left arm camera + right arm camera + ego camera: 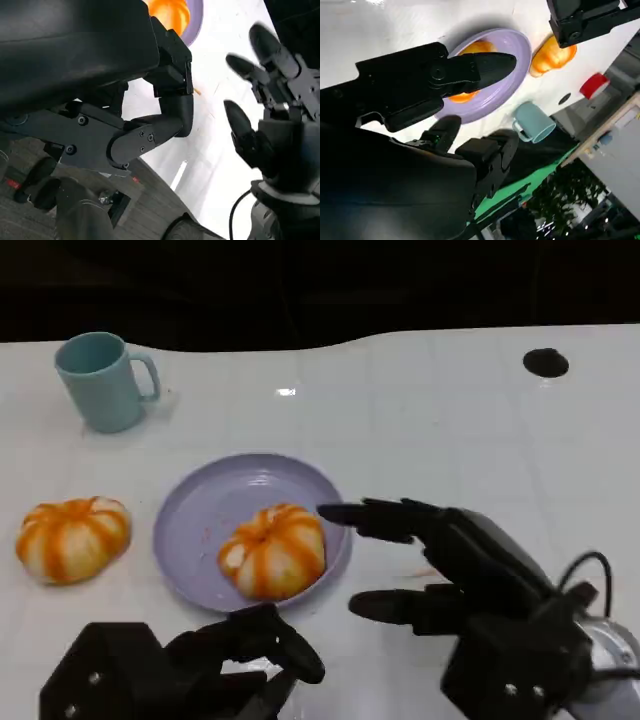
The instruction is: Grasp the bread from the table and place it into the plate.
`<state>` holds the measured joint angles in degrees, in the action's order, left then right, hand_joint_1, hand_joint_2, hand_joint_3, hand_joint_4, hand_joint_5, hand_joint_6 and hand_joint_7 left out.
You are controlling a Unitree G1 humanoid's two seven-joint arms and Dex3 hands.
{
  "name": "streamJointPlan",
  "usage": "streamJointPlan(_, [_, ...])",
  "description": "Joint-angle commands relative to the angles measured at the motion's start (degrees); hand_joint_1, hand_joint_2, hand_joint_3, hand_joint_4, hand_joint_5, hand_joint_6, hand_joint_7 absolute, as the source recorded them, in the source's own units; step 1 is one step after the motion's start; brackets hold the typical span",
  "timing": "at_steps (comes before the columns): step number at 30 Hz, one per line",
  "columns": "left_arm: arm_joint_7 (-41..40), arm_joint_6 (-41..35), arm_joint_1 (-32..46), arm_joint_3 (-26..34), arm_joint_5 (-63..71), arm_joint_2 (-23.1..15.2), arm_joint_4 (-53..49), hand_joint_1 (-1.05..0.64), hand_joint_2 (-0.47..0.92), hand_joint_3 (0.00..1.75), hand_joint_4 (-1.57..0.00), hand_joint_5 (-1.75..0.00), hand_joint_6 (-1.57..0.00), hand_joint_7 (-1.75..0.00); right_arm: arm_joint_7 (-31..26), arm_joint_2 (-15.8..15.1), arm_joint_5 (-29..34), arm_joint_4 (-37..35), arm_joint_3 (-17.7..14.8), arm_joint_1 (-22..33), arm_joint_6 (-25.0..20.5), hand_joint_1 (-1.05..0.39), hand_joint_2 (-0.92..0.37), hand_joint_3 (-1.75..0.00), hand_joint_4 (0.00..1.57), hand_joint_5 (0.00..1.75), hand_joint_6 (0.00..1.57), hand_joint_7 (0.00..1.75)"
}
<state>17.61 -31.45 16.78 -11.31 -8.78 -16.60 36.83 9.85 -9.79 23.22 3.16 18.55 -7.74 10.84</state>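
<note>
The right hand (440, 560) hovers just beside the plate (190, 510), fingers spread, holding nothing. The left hand (200, 665) is raised, fingers curled in, holding nothing. One bread (275, 550) lies in the plate — another (72, 538) rests on the bench (450, 420), left of it. I'd draw the right hand clear without nudging the rim — the left is nearer the second bread.

We see two breads, one (274, 551) and another (72, 538), with orange and white stripes. The plate (195, 512) is light purple. The cup (100, 380) is soft blue-green. The table (450, 420) is white.
</note>
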Motion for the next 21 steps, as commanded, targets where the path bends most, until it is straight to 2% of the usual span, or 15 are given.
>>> streamJointPlan(1, [0.25, 0.35, 0.24, 0.37, 0.03, -0.72, -0.03, -0.36, 0.86, 0.69, -0.69, -1.75, -0.52, -1.55, -3.16, -1.47, -1.55, 2.13, -3.12, 4.49, 4.49, -0.31, -0.76, -0.50, 0.58, 1.25, 0.59, 0.96])
streamJointPlan(2, [0.26, 0.46, 0.26, 0.42, -0.03, -0.68, -0.08, -0.36, 0.86, 0.69, -0.69, -1.75, -0.52, -1.55, -3.88, -1.35, -2.01, 2.52, -3.86, 5.67, 5.22, -0.27, -0.70, -0.62, 0.62, 1.28, 0.61, 1.01])
streamJointPlan(3, [0.29, 0.59, 0.30, 0.46, -0.07, -0.66, -0.14, -0.36, 0.86, 0.68, -0.69, -1.75, -0.52, -1.56, -4.33, -1.25, -2.41, 2.82, -4.39, 6.52, 5.68, -0.20, -0.59, -0.85, 0.68, 1.31, 0.65, 1.06])
streamJointPlan(5, [0.31, 0.76, 0.34, 0.55, -0.13, -0.61, -0.27, -0.35, 0.86, 0.68, -0.69, -1.75, -0.52, -1.56, -4.70, -1.55, -3.35, 3.52, -5.62, 8.14, 6.61, -0.14, -0.49, -1.07, 0.71, 1.35, 0.68, 1.10])
streamJointPlan(6, [0.34, 0.84, 0.36, 0.60, -0.15, -0.64, -0.32, -0.36, 0.87, 0.68, -0.69, -1.75, -0.52, -1.56, -4.67, -1.89, -3.74, 3.93, -6.24, 8.87, 7.02, -0.10, -0.46, -1.18, 0.72, 1.43, 0.70, 1.15])
streamJointPlan(9, [0.32, 0.93, 0.34, 0.69, -0.14, -0.67, -0.40, -0.36, 0.87, 0.67, -0.69, -1.75, -0.52, -1.56, -4.31, -2.79, -5.42, 5.48, -8.26, 11.25, 7.71, -0.05, -0.45, -1.23, 0.73, 1.64, 0.75, 1.24])
streamJointPlan(10, [0.30, 0.89, 0.33, 0.71, -0.08, -0.73, -0.40, -0.36, 0.87, 0.67, -0.69, -1.75, -0.52, -1.56, -4.22, -3.03, -5.76, 6.07, -8.87, 12.02, 7.74, -0.04, -0.44, -1.28, 0.79, 1.70, 0.79, 1.30])
streamJointPlan(14, [0.44, 0.81, 0.22, 0.96, -0.22, -0.86, -0.57, -0.38, 0.88, 0.65, -0.69, -1.75, -0.52, -1.55, -4.31, -4.45, -4.81, 9.04, -11.03, 15.07, 7.46, -0.05, -0.36, -1.40, 0.92, 1.74, 0.85, 1.43])
streamJointPlan(21, [0.63, 1.76, 0.19, 1.29, -0.03, -1.44, -0.96, -0.40, 0.91, 0.59, -0.68, -1.75, -0.52, -1.54, -4.57, -5.33, -2.03, 14.21, -13.19, 20.46, 4.30, -0.05, -0.28, -1.44, 0.95, 1.75, 0.85, 1.43])
